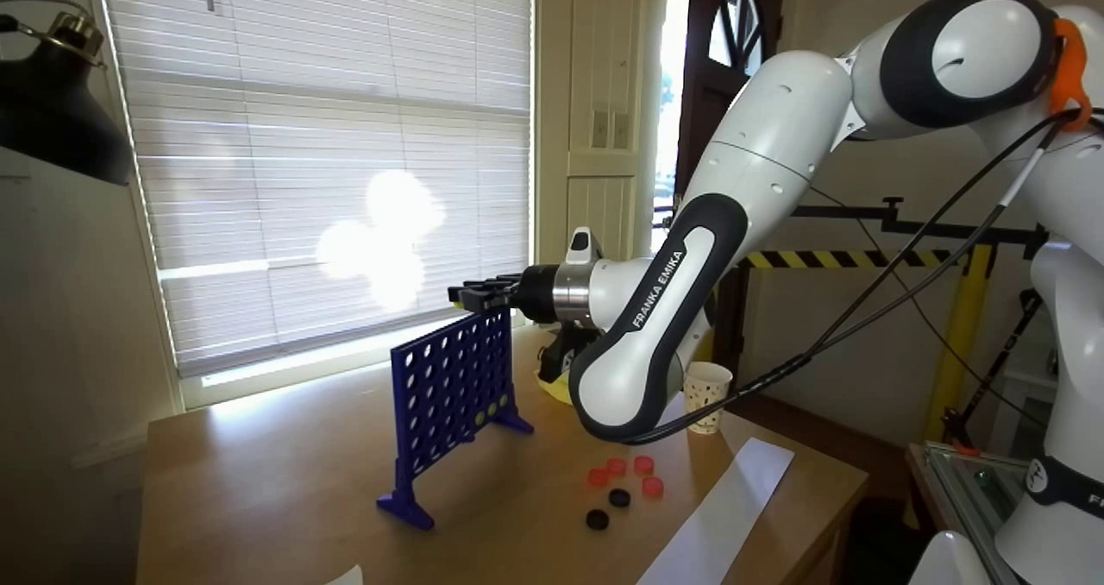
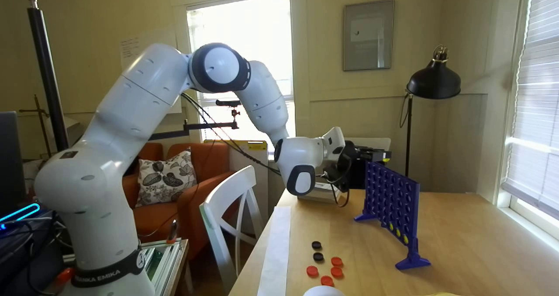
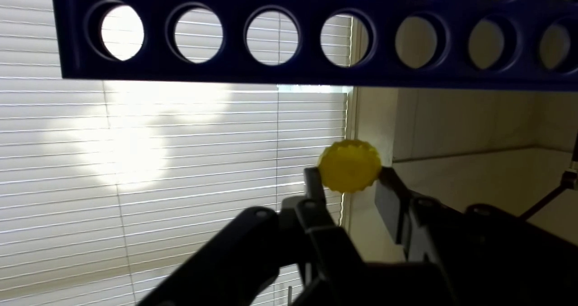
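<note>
The yellow disc (image 3: 350,165) was in the claw (image 3: 348,176), whose fingers stood only its width apart and gripped the rim. It was above the long top edge of the blue board (image 2: 391,202), not touching, its flat face turned roughly like the board's, and in the wrist view it lined up with the fourth of seven holes. On the arm (image 1: 668,283) one could read "FRANKA EMIKA".
</note>
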{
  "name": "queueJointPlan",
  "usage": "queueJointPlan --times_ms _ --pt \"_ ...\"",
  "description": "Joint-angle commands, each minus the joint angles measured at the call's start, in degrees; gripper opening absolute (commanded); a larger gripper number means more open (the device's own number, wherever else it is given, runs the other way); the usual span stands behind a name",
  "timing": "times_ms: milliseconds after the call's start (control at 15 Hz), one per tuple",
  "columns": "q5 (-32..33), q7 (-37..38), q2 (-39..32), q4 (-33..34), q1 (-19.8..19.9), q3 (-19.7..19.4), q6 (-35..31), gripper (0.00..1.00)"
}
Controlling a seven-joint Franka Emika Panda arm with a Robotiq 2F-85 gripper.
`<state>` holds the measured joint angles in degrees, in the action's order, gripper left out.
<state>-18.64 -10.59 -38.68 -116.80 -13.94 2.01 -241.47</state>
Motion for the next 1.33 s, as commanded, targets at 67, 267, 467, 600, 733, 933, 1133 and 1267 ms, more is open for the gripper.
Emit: queueJointPlan --times_ms 67,267,467,600,733,933,1133,1267 --pt "-3.8 -3.5 -1.1 0.8 -2.0 -0.7 -2.0 0.09" --pt "-4.9 -4.4 -0.9 0.4 -2.4 -0.8 -2.0 0.09" --pt "-5.7 -4.6 -0.7 0.0 -2.5 -0.9 -2.0 0.09" --pt "-5.7 -4.5 -0.2 -0.3 -2.4 -0.8 -1.3 0.09" --pt "-5.7 -4.6 0.0 -0.3 -2.3 -0.9 -1.1 0.09" --pt "-5.6 -4.5 0.3 -0.5 -2.3 -0.8 -0.5 0.09" --pt "-5.8 -4.8 0.1 -0.4 -2.5 -0.8 -0.2 0.09" --pt "-6.1 -4.8 -0.1 -0.4 -2.5 -0.8 0.0 0.09"
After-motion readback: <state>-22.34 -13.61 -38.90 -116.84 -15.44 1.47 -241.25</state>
